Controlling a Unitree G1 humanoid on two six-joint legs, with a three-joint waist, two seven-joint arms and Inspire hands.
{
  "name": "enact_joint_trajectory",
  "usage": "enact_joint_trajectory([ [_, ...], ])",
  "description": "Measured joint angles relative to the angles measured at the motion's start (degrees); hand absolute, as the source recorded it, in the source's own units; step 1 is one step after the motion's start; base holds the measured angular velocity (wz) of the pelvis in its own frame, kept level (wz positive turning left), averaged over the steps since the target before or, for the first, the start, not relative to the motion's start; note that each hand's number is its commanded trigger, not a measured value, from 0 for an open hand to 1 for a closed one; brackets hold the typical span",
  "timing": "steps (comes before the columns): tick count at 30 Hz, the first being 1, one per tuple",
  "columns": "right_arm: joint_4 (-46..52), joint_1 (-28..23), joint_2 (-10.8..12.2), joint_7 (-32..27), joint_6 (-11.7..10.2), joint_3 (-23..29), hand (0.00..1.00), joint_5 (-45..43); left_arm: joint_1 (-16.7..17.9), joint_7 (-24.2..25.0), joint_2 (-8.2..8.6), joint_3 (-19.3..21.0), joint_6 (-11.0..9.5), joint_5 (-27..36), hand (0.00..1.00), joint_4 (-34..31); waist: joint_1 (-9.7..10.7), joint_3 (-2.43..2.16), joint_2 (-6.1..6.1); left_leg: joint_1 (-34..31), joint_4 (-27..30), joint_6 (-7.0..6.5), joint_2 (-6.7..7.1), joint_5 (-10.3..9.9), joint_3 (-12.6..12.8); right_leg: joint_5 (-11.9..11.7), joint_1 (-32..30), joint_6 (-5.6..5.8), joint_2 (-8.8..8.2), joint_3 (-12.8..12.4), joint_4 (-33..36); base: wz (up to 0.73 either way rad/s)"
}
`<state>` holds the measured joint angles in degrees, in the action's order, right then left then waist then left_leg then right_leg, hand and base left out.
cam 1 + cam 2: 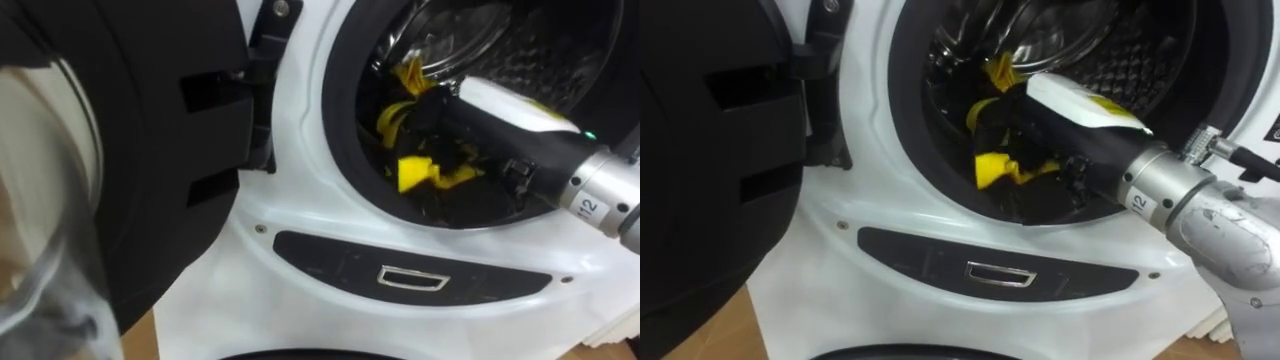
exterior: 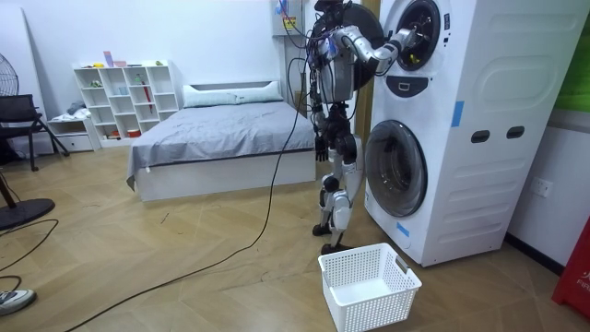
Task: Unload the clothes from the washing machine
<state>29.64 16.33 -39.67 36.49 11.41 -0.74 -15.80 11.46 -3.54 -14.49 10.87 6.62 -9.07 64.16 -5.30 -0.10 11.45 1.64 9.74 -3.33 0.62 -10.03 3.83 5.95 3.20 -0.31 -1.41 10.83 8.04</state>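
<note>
The upper washing machine's drum [image 1: 520, 40] stands open in front of me. At its bottom lies a dark cloth with yellow parts [image 1: 416, 172], also seen as the cloth [image 1: 992, 168] in the right eye view. My right hand [image 1: 455, 118] reaches into the drum from the right and lies on this cloth; its fingers are lost in the dark cloth. In the room view I stand upright at the stacked machines, with my right arm [image 2: 378, 51] raised to the upper drum [image 2: 417, 32].
The upper machine's black door [image 1: 120, 150] hangs open at the left, close to my head. Under the opening runs a dark panel with a metal handle [image 1: 412, 278]. A white laundry basket [image 2: 369, 286] stands on the floor by the lower machine [image 2: 396, 166]. A bed [image 2: 221, 138] is behind me.
</note>
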Motion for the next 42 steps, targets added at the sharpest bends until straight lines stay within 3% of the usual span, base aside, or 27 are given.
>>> enact_joint_trajectory([
  [8,0.78,0.68,0.00,3.57,0.04,0.70,1.00,-0.78,0.08,-1.30,-0.03,0.04,-0.89,-0.01,0.00,-0.13,0.21,0.10,0.15,0.64,-0.14,0.07,-0.06,0.04,0.07,0.01,0.57,-0.01,-0.14,-0.01,-0.15,0.00],
  [15,1.03,0.54,0.01,4.62,0.00,1.50,1.00,2.07,-0.17,-1.44,-0.03,0.05,-1.47,0.67,0.00,-0.09,0.09,0.21,0.14,0.98,-0.23,0.19,-0.27,-0.04,0.93,0.03,0.56,-0.18,0.46,-1.49,-0.23,-0.06],
  [20,2.02,0.37,0.01,5.00,-0.03,1.86,1.00,3.53,0.35,-2.21,-0.13,0.07,-2.60,2.15,0.00,-0.07,0.05,0.33,-0.04,1.19,-0.10,0.59,-1.04,-0.25,2.23,-0.12,0.48,-0.43,0.81,-2.98,-0.22,-0.10],
  [26,5.34,-3.36,0.13,3.62,-1.44,3.90,1.00,6.82,1.35,-2.27,-0.01,-0.01,-3.26,3.80,0.00,-0.06,0.25,0.37,-0.25,1.06,-0.13,1.34,-1.94,-0.47,3.12,-0.28,-0.12,-0.69,1.69,-4.01,-0.07,-0.09],
  [34,7.19,-12.11,0.63,-0.59,-2.79,11.28,1.00,12.77,2.02,-2.65,0.27,0.25,-3.36,3.88,0.00,-0.05,2.32,0.37,-2.16,1.25,-0.11,1.46,-2.08,-0.55,4.12,-0.26,-0.25,-0.73,1.91,-5.51,-0.14,-0.06],
  [36,7.20,-12.36,1.05,-0.96,-2.91,13.48,1.00,14.75,2.34,-2.61,0.30,1.18,-3.67,3.84,0.00,0.10,3.46,0.28,-2.23,1.28,-0.10,1.46,-1.89,-0.55,4.20,0.12,-0.21,-1.37,1.77,-5.76,-0.13,-0.02],
  [41,7.37,-15.27,1.68,-3.86,-4.81,19.15,1.00,17.47,3.31,-2.62,0.65,2.67,-4.27,3.85,0.00,0.03,5.01,0.29,-2.41,2.01,0.02,1.60,-2.07,-0.60,5.10,0.65,-0.38,-1.49,1.97,-6.59,-0.32,-0.06],
  [42,7.37,-17.03,2.66,-4.68,-5.15,20.67,1.00,17.89,3.59,-2.62,0.81,2.63,-4.27,3.86,0.00,0.00,5.12,0.20,-2.59,2.21,0.03,1.72,-2.08,-0.69,5.25,0.98,-0.30,-1.44,2.08,-7.01,-0.28,-0.07],
])
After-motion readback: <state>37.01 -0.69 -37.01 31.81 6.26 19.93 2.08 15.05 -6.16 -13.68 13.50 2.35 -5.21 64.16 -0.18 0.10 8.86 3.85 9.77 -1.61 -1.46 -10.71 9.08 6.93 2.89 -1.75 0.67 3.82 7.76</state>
